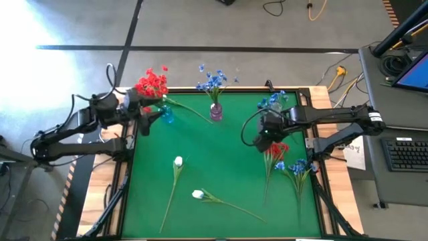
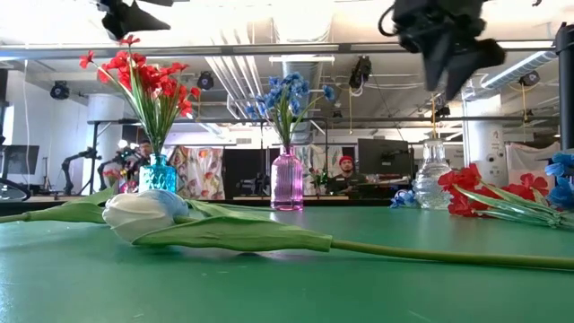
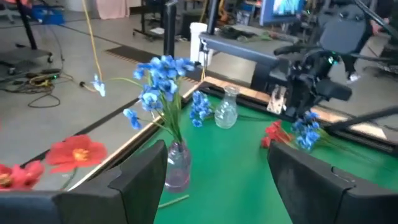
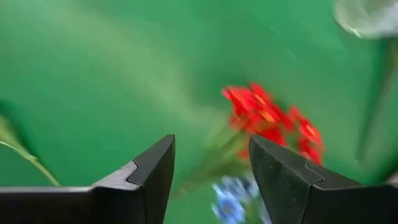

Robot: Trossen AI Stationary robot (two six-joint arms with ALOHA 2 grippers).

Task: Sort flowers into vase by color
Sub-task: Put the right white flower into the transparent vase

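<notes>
The green worktop (image 1: 221,161) fills the middle of the high view, with a raised frame around its edges. Its widest open stretch is the centre and the lower left, broken only by two white flowers (image 1: 178,162) lying flat with their long stems running toward the lower edge.

The left gripper (image 1: 148,119) hangs over the upper left corner, jaws apart and holding nothing, just beside the blue vase (image 1: 166,116). The right gripper (image 1: 270,137) hangs at centre right, jaws apart and empty, above a loose red flower (image 1: 277,150) lying on the worktop, with loose blue flowers (image 1: 297,166) beside it near the right edge.

Three vases stand along the upper edge. The blue vase holds the red flowers (image 1: 152,83). The pink vase (image 1: 216,111), at upper centre, holds blue flowers (image 1: 212,81). The clear vase (image 2: 432,178), at upper right, has a small blue cluster (image 1: 272,100) by it; whether that cluster is inside it, I cannot tell.
</notes>
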